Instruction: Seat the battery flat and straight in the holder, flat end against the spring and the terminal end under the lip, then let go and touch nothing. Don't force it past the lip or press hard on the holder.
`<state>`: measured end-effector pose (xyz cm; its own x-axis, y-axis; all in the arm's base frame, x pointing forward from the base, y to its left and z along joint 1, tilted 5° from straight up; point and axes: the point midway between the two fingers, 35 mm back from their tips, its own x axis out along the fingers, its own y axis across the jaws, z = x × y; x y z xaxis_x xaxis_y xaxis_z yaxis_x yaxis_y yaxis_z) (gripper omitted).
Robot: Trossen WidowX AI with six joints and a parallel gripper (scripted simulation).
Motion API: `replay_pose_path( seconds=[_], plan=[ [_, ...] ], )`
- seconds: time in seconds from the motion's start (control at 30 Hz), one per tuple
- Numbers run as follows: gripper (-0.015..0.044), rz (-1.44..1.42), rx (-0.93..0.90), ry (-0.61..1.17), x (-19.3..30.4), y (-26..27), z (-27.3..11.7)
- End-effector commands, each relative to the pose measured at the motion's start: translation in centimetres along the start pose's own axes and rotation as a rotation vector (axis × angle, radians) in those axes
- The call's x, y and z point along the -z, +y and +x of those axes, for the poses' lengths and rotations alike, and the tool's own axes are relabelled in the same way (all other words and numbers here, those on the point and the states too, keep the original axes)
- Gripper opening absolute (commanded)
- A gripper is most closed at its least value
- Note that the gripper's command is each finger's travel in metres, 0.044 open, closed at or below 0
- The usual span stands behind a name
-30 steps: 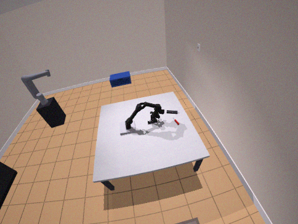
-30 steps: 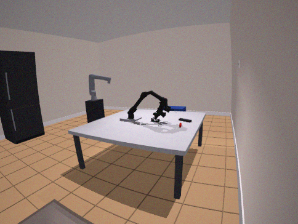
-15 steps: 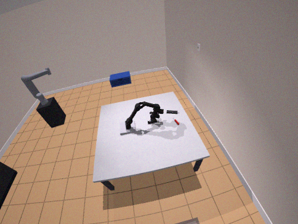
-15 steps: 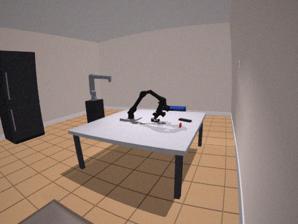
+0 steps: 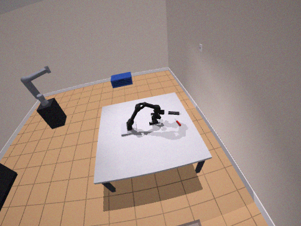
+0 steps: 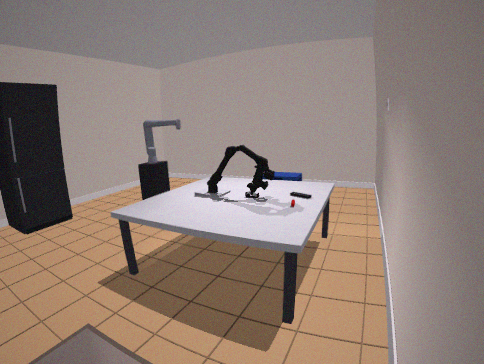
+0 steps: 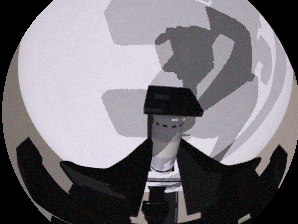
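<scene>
My gripper (image 5: 154, 122) (image 6: 253, 193) (image 7: 164, 140) points down at the middle of the table and is shut on the battery. The battery (image 7: 166, 145) is a pale grey cylinder between the dark fingers in the wrist view. Its far end, with a dashed dark ring, lies at or beneath the black block of the holder (image 7: 172, 101); whether it is fully under the lip cannot be told. A thin dark wall shows at the battery's left. Pale and silvery parts show at its near end; the spring is not clearly visible, and the fingers hide both sides.
On the white table (image 5: 140, 161) (image 6: 210, 220), a black bar (image 5: 173, 113) (image 6: 300, 195) and a small red cylinder (image 5: 178, 123) (image 6: 293, 203) lie beyond the gripper, toward the right edge. A blue crate (image 5: 121, 80) stands on the floor. A grey arm (image 5: 32, 87) (image 6: 149, 136) stands apart on a black pedestal.
</scene>
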<state>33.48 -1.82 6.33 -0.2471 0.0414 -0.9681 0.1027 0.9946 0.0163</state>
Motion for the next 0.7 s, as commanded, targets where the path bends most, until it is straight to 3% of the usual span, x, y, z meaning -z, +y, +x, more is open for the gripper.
replay_pose_path(
  seconds=[0.0, 0.67],
  plan=[
    [0.0083, 0.001, 0.003, -0.048, -0.52, -0.02, -0.10],
    [0.0083, 0.001, 0.003, -0.137, -0.28, -0.02, 0.23]
  ],
)
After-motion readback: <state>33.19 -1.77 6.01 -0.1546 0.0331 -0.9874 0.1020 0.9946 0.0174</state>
